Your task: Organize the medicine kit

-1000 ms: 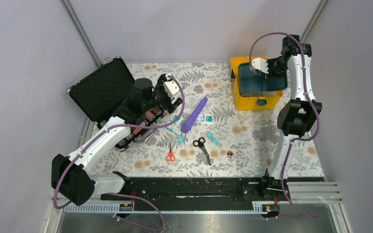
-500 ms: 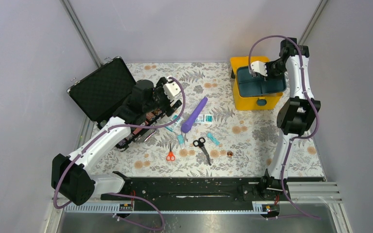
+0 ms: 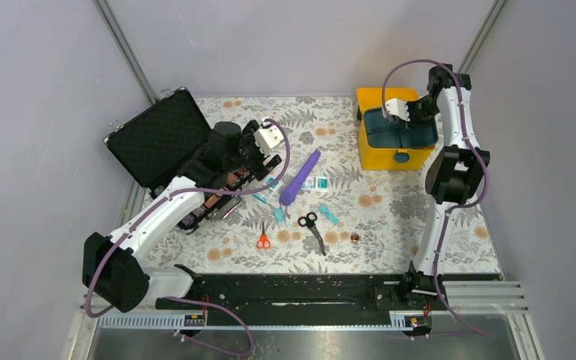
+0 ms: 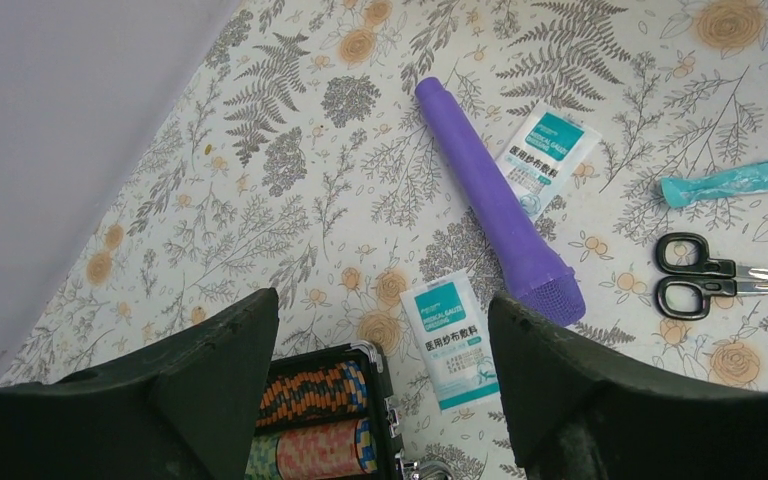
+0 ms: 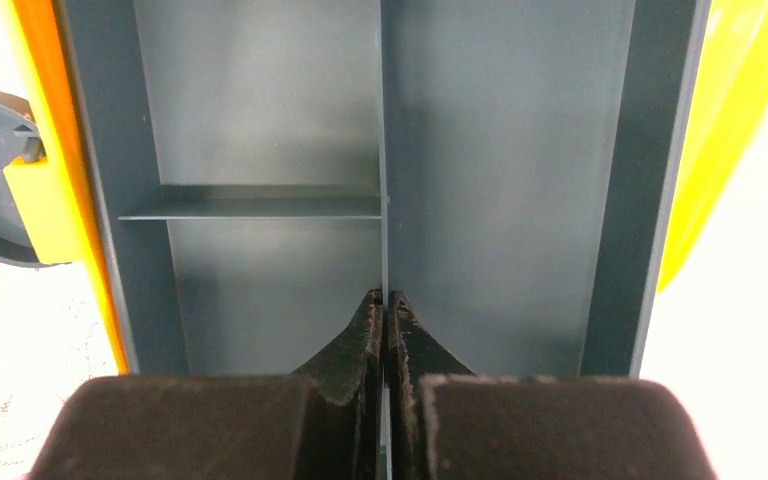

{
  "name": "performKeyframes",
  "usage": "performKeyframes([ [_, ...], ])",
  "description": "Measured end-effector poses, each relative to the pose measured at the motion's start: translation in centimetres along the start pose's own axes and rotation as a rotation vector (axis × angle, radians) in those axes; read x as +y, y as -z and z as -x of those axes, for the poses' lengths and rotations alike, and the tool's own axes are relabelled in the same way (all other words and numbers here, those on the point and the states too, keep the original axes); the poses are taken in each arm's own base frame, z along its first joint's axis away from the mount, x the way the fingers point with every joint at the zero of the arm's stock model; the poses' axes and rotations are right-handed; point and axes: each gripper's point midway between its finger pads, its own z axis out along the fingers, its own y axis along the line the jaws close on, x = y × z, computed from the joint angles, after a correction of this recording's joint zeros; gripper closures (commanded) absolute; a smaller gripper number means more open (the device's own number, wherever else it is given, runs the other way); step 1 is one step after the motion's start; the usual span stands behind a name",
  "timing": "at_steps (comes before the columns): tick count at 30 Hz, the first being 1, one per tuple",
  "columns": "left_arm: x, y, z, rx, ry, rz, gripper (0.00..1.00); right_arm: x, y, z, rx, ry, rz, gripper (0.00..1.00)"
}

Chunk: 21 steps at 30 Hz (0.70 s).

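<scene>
Medicine kit (image 3: 394, 157) stands open on worktop (image 3: 390, 210), well right of black case (image 3: 157, 139). Right claw (image 5: 385, 300) pinches kit's tray divider (image 5: 382, 150). Left claw (image 4: 382, 300) spread, hovering above black case's end.

Medicine kit (image 3: 379, 156): yellow case, upright, lid open, teal divided tray exposed (far right)

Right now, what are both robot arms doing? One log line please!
left end effector: open, above black case | right end effector: shut on divider of teal tray, inside medicine kit
</scene>
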Motion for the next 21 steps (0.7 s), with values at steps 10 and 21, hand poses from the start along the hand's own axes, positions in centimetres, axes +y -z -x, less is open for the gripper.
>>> performKeyframes([
  [10,0.2,0.0,-0.3,0.015,-0.015,0.009,0.23,-0.6,0.4,0.1,-0.017,-0.027,-0.019,1.0],
  [21,0.4,0.0,-0.3,0.015,-0.022,0.015,0.23,-1.0,3.0,1.4,-0.029,-0.043,-0.137,1.0],
])
